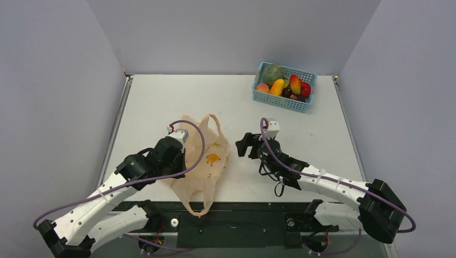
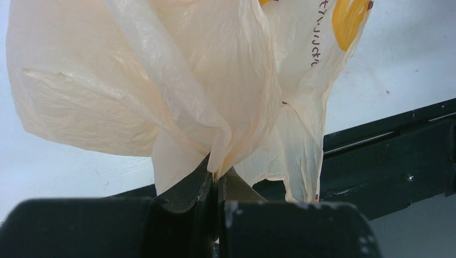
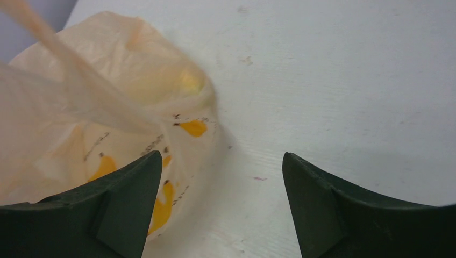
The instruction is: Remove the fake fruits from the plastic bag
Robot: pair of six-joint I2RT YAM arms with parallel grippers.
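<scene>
Near the table's (image 1: 161,102) front edge, the left gripper's (image 2: 216,181) closed jaws are pinching a fold of the bag (image 1: 207,161). Just right of the bag, the right gripper's (image 3: 221,158) jaws are standing wide apart, empty. Fruits (image 1: 277,86) are sitting in the far-right basket (image 1: 282,102).

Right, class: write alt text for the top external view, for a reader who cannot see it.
A pale-orange plastic bag lies on a white table: the left gripper pinches its left side, and the right gripper hangs open just right of it. A blue basket of fake fruits sits in the far right corner.
</scene>
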